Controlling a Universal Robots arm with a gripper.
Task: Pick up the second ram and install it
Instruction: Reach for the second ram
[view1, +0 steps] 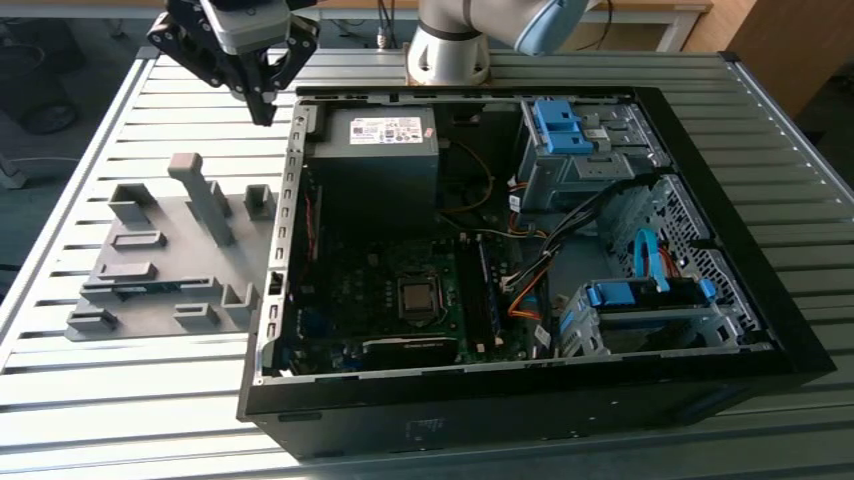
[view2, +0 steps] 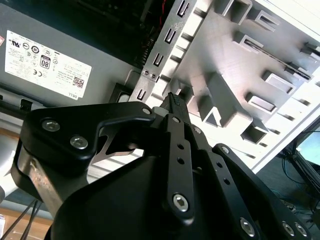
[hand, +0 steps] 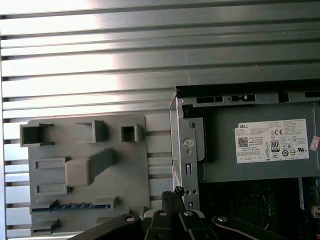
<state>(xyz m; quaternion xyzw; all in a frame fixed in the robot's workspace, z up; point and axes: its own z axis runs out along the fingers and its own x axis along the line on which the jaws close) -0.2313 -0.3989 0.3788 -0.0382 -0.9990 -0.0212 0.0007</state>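
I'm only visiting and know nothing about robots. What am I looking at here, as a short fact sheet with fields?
Gripper: gripper shut, holding nothing, hovering by the case's side wall next to the holder
Memory board: second ram lying in a slot of the grey holder
Computer: computer case open on the slatted table
Inside the case: power supply with a white label
Work so far: board not yet picked up
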